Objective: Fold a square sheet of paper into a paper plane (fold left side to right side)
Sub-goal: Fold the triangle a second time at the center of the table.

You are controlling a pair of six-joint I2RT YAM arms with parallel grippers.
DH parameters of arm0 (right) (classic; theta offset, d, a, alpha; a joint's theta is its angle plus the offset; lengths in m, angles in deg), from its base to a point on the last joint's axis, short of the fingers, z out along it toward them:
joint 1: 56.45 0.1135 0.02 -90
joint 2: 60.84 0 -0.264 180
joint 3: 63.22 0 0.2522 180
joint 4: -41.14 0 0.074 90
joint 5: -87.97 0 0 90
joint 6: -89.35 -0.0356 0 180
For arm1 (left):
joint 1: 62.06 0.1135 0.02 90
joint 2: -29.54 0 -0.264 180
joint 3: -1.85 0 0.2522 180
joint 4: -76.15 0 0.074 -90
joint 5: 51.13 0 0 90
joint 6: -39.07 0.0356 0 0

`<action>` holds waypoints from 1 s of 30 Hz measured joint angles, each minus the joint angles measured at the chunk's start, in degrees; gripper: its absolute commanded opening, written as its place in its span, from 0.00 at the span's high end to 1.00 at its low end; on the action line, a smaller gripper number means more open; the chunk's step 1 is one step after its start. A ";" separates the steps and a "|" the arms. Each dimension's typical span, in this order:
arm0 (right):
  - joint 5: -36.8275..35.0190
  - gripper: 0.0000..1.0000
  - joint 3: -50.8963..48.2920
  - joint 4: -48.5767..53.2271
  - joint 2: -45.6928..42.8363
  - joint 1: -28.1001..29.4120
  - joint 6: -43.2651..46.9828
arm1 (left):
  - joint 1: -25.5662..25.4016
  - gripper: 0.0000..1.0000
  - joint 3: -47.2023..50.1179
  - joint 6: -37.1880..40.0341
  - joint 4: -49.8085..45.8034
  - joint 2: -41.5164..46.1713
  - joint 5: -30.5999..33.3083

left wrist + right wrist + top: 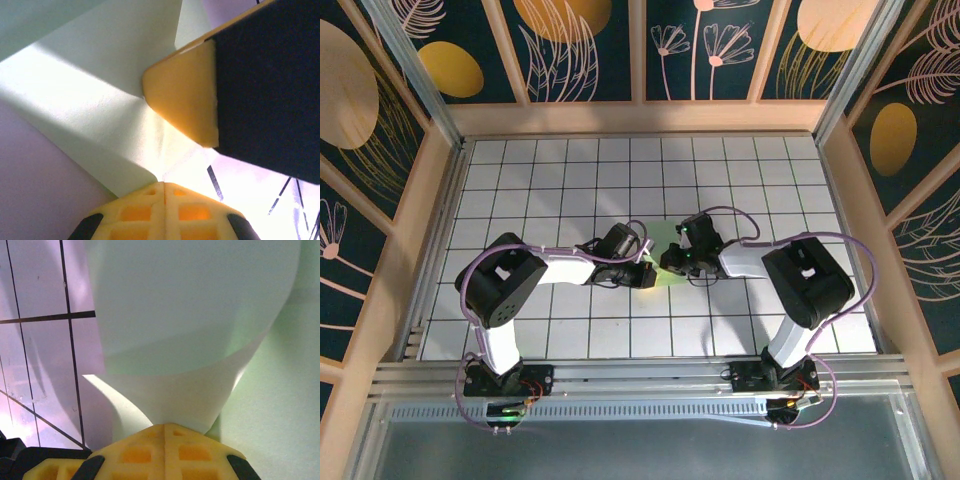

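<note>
**A:** left gripper and right gripper are both pinched tight on the green sheet, which is bowed up between them mid table.

**B:** Edges are hard to see from above, so I'd guess: match the corners first, then press the crease.

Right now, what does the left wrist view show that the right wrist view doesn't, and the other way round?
Left wrist, not right wrist: a yellow finger and the black body of the right gripper, beside a sharp crease in the pale-green sheet of paper.
Right wrist, not left wrist: the sheet bowing up in a smooth, uncreased curve.
Both: the sheet, the lined grid tiles, and each camera's own gripper, the left gripper too, shut on the sheet at its tips.
</note>
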 measured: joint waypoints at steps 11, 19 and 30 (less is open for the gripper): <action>1.03 1.00 0.63 -0.63 1.01 -6.27 2.49 | 0.00 1.00 0.00 0.11 0.63 -0.15 0.02; 3.93 1.00 2.99 -0.87 3.63 -9.46 3.85 | 0.00 1.00 0.00 0.42 1.95 -0.42 0.79; 2.80 1.00 4.87 -1.73 5.14 -14.40 5.40 | 0.00 1.00 0.00 0.42 2.43 -0.50 1.36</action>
